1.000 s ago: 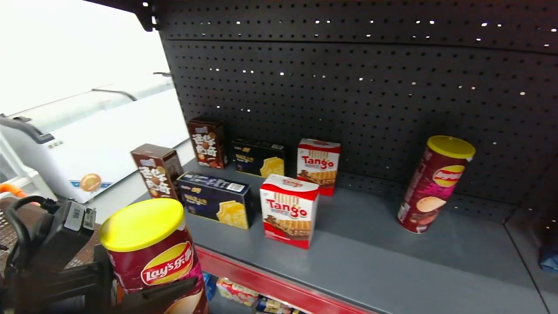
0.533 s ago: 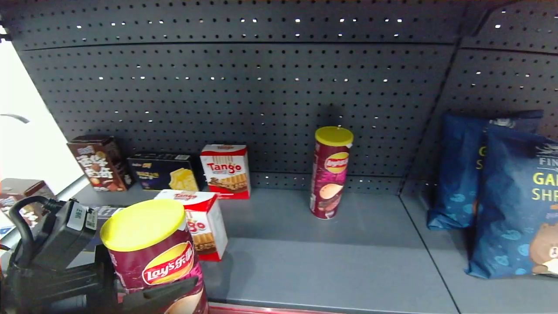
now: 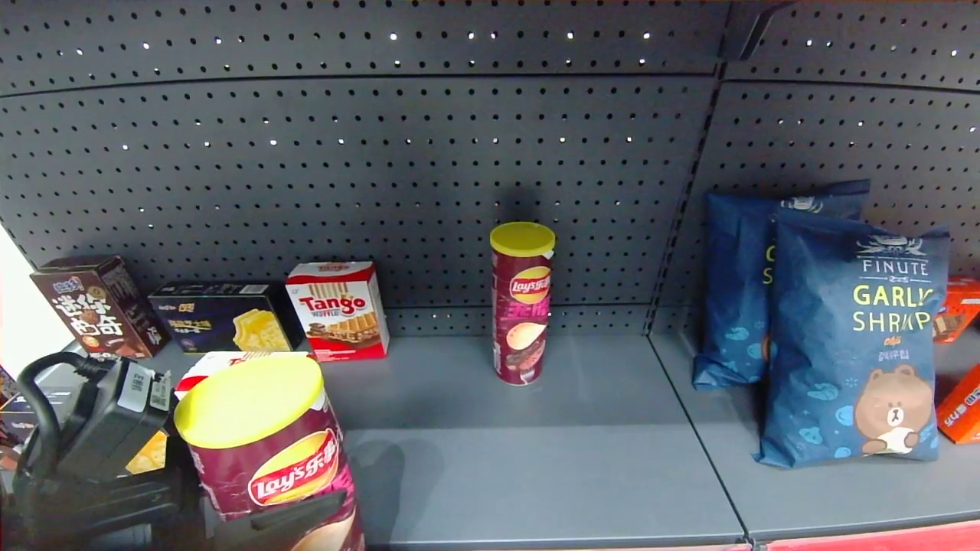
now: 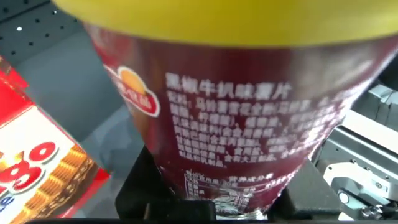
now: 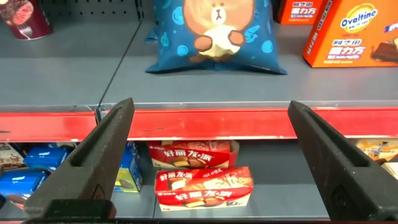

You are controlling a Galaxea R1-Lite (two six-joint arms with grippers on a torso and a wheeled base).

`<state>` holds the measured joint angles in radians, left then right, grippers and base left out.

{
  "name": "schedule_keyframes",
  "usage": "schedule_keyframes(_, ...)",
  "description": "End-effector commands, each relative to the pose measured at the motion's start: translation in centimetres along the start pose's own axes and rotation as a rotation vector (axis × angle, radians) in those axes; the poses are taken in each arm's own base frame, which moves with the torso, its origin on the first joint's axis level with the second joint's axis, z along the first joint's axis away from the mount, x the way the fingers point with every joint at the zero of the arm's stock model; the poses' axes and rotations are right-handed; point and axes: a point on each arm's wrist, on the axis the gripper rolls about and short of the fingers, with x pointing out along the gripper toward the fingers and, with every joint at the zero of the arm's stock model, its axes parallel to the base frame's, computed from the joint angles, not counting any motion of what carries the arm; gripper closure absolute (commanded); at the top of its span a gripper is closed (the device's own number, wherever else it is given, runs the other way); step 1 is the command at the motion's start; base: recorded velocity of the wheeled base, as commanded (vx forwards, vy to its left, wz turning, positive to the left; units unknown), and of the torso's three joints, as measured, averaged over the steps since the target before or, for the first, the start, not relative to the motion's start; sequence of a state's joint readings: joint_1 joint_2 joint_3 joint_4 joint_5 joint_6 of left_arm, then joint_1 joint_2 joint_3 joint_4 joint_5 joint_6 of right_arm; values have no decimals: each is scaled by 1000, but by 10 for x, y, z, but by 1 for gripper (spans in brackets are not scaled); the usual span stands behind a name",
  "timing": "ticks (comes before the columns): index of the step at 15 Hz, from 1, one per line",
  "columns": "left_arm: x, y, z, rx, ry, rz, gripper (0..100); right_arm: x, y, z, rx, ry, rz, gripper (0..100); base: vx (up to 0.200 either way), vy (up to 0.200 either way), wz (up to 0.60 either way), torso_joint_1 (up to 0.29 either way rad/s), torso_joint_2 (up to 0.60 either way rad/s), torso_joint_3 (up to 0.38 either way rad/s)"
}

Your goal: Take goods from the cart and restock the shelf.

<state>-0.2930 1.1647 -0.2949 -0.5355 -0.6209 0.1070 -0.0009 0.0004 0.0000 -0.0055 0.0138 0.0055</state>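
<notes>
A maroon chips can with a yellow lid (image 3: 264,451) is upright at the near left, in front of the grey shelf (image 3: 536,459). My left gripper (image 3: 253,505) is shut on its lower body. The left wrist view has the same can (image 4: 236,124) close up between that gripper's (image 4: 224,208) dark fingers. A second, matching can (image 3: 523,302) stands upright at the back middle of the shelf. My right gripper (image 5: 214,168) is open with nothing in it, low in front of the shelf's red front rail (image 5: 205,121).
Wafer boxes (image 3: 338,310), a dark blue box (image 3: 222,314) and a brown box (image 3: 96,306) line the shelf's left. Blue snack bags (image 3: 850,337) and orange boxes (image 3: 961,398) fill the right. Bare shelf lies around and before the standing can. Lower-shelf boxes (image 5: 205,186) sit under the rail.
The head view has swung to the right, so the shelf goods slid left in the picture and the blue bags came in. The held can keeps its place in my left gripper.
</notes>
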Motion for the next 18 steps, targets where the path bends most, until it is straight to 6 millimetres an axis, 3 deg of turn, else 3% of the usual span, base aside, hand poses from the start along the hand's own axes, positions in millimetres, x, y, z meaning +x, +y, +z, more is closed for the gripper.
schedule_keyframes(1,-1,0,-2,-5,9,12,100,0,0,0,-1,-1,2,0,0,0,0,0,0,0)
schedule_keyframes(12,-2,-3,-5,-4,12,6,100,0,0,0,1,-1,1,0,0,0,55,0,0,0)
schedule_keyframes(15,11,-8,27,69,-55,-75,100,0,0,0,-4,-1,5,0,0,0,0,0,0,0)
schedule_keyframes(18,19,-18,42,86,-51,-148,100,0,0,0,-4,-1,5,0,0,0,0,0,0,0)
